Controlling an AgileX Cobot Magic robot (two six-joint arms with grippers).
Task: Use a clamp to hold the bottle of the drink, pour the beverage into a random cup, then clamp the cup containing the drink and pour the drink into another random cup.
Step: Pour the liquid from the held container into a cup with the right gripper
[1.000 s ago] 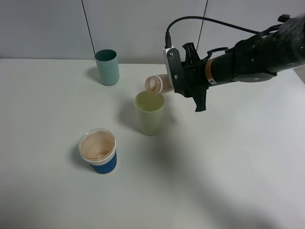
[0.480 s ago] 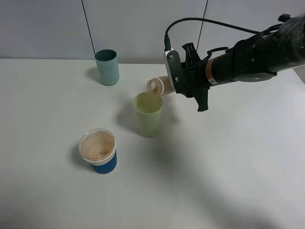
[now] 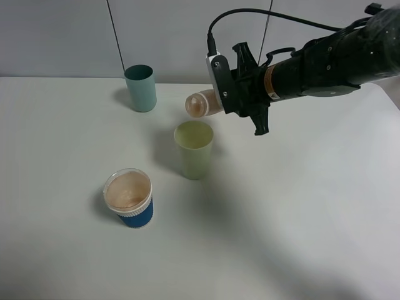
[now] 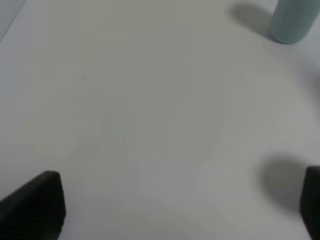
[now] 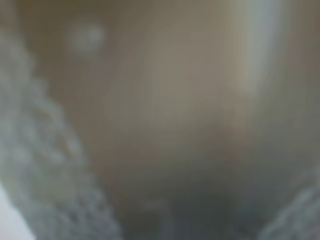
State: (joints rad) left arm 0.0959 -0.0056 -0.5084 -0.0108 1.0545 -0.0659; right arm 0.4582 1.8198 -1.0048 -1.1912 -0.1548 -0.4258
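Note:
My right gripper (image 3: pixel 220 95) is shut on a small beige drink bottle (image 3: pixel 200 103), held on its side with its mouth pointing left, above and just behind the pale green cup (image 3: pixel 194 149) at mid-table. The bottle fills the right wrist view (image 5: pixel 160 110) as a beige blur. A teal cup (image 3: pixel 140 88) stands at the back left and also shows in the left wrist view (image 4: pixel 295 20). A blue cup with a white rim (image 3: pixel 129 198) stands at the front left. My left gripper (image 4: pixel 180 205) is open over bare table; only its dark fingertips (image 4: pixel 37 205) show.
The white table (image 3: pixel 300 212) runs from a grey back wall to the front edge. The right arm's black cable (image 3: pixel 275 15) arches above the bottle.
My right gripper has lifted the bottle up and back from the pale green cup's rim and tipped its mouth towards level. The cups have not moved.

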